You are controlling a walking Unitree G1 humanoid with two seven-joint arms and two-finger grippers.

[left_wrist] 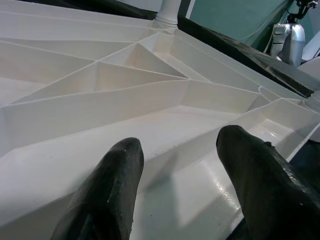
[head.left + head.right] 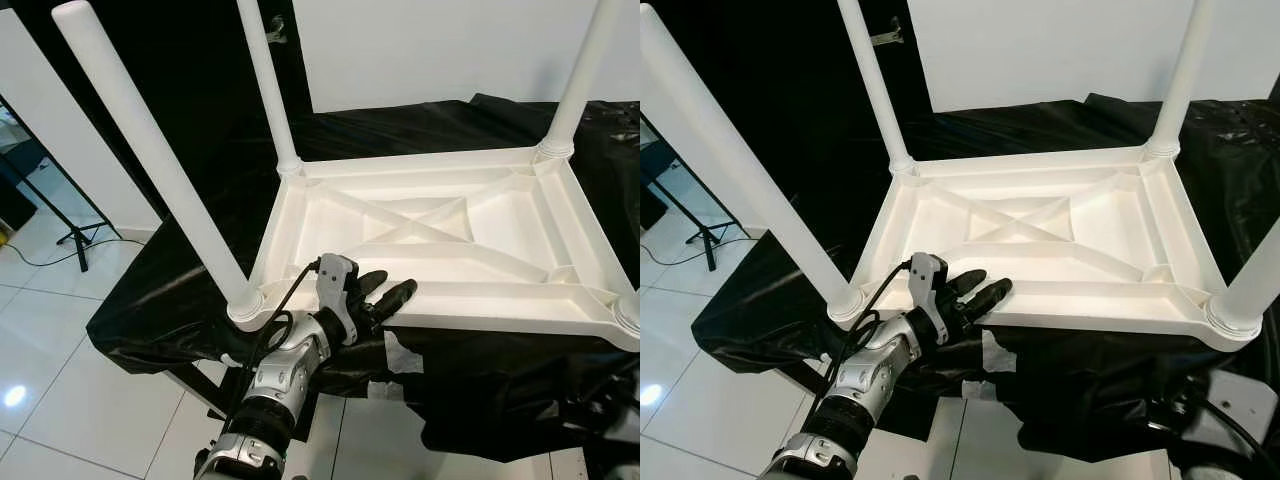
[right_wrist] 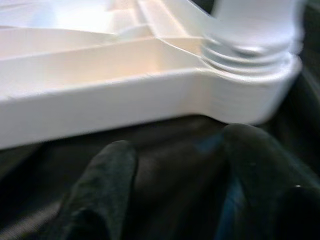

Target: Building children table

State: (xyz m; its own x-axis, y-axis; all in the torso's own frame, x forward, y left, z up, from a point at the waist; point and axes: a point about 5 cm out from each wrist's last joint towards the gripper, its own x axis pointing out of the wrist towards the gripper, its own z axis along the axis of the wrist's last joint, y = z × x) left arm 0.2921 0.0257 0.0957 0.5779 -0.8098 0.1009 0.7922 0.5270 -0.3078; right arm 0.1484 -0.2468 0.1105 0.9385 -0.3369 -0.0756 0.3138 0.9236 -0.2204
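Observation:
A white plastic children's table [image 2: 480, 300] lies upside down on a black-draped surface, its ribbed underside facing up. Legs stand in its corner sockets: the near-left leg [image 2: 150, 150], the far-left leg [image 2: 265, 80], the far-right leg [image 2: 580, 75] and the near-right leg [image 2: 1255, 270]. My left gripper [image 2: 392, 288] is open, its black fingers [image 1: 110, 185] held just above the near rim right of the near-left leg, nothing between them. My right gripper [image 3: 180, 140] is open, low over the black sheet just below the near-right corner socket [image 3: 250, 65].
The black plastic sheet [image 2: 500, 390] hangs over the front edge, with white tape patches [image 2: 402, 355] on it. White tiled floor [image 2: 60, 390] lies to the left, with a dark tripod stand [image 2: 75, 240] and a white panel [image 2: 45, 130]. A white wall [image 2: 430, 50] stands behind.

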